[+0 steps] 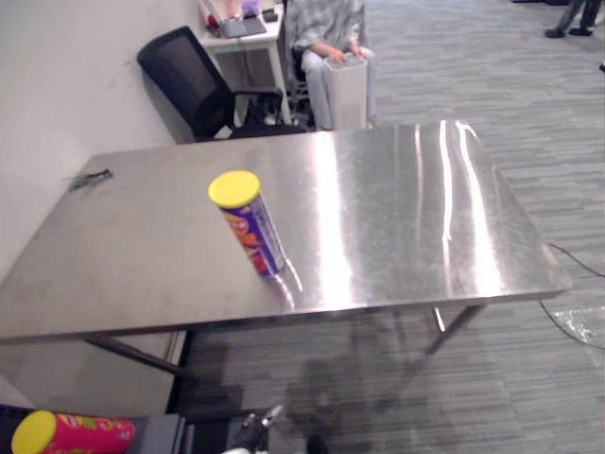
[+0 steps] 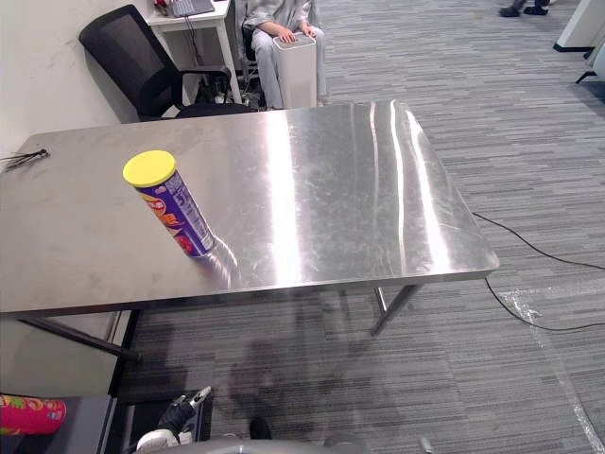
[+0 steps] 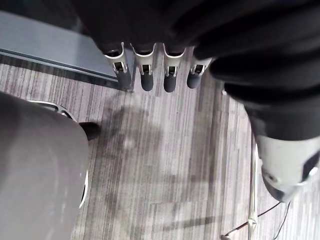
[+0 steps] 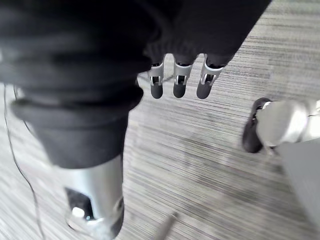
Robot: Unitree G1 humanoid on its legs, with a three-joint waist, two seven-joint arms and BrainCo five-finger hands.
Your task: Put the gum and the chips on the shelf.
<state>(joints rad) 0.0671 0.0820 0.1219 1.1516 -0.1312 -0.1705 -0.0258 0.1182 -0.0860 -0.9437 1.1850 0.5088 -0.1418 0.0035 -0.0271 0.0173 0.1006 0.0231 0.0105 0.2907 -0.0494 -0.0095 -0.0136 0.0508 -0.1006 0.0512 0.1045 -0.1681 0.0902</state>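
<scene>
Chips can [image 1: 250,225], purple, yellow lid: we logged it standing on the steel table [image 1: 406,218] near its front edge | pink can [image 1: 71,433], yellow lid, lay at lower left, cut off by the frame, support hard to make out | left hand [image 3: 146,80]: fingers straight, empty, above the floor [image 3: 165,165] | right hand [image 4: 180,85]: likewise.
</scene>
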